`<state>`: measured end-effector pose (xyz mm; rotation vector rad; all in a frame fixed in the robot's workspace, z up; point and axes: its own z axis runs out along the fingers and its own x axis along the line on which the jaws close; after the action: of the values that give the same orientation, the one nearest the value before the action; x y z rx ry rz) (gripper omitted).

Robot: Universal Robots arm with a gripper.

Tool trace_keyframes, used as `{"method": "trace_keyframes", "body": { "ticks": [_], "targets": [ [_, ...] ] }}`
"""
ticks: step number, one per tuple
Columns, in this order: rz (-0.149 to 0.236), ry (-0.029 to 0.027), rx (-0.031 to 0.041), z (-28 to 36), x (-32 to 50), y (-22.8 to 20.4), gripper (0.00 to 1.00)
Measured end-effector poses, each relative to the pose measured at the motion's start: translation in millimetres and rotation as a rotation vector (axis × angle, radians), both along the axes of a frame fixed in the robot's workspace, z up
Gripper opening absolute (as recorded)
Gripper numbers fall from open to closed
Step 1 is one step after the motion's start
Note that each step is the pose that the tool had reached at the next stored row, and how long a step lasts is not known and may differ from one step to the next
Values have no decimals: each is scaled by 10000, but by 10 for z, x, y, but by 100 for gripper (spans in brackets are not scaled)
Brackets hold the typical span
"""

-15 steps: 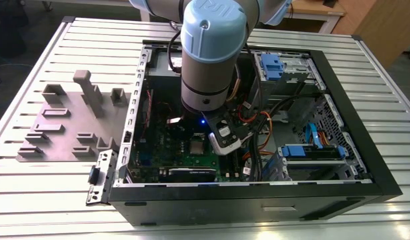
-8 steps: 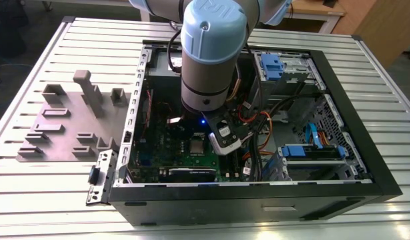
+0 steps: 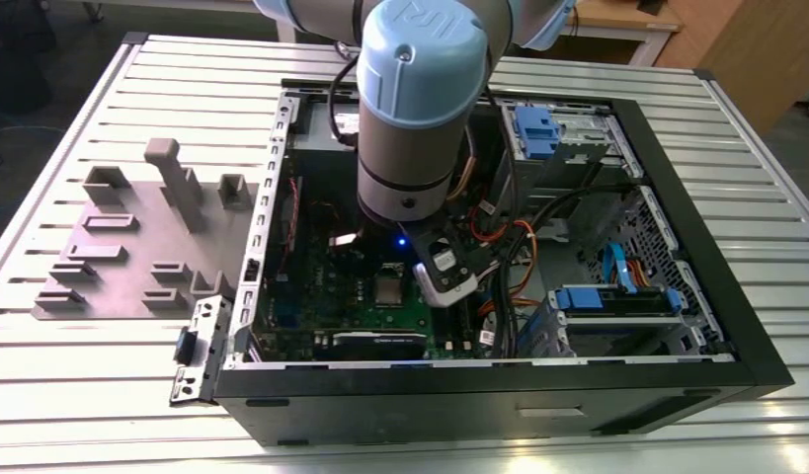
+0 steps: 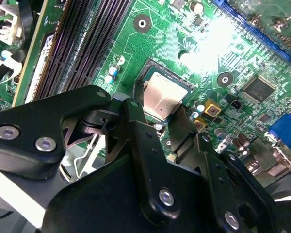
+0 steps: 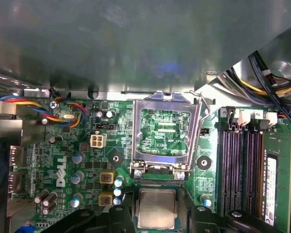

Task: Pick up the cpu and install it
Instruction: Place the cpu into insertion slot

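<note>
The cpu (image 5: 156, 208) is a small silvery square with a pale rim, lying in the black socket on the green motherboard (image 5: 63, 145). In the second wrist view the cpu (image 4: 166, 97) sits just past the black fingers. My gripper (image 5: 156, 218) straddles it, one finger (image 5: 120, 216) on each side pressed against its edges. The silver socket frame (image 5: 165, 99) stands flipped open beside the socket. In the exterior view the arm reaches down into the open computer case (image 3: 668, 247), low over the board.
Memory slots (image 5: 237, 170) run along one side of the socket; coloured cables (image 5: 63, 108) and capacitors lie on the other. Drive bays with blue tabs (image 3: 602, 296) and cable bundles crowd the case. A grey plate with holder blocks (image 3: 127, 247) lies at the exterior view's left.
</note>
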<state>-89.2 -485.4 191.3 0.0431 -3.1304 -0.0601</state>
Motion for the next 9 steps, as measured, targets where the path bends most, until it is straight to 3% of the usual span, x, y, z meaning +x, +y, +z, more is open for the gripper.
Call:
{"method": "trace_keyframes", "body": {
  "ticks": [9],
  "targets": [
    [14,0,37,-9,0,-1,45]
  ]
}}
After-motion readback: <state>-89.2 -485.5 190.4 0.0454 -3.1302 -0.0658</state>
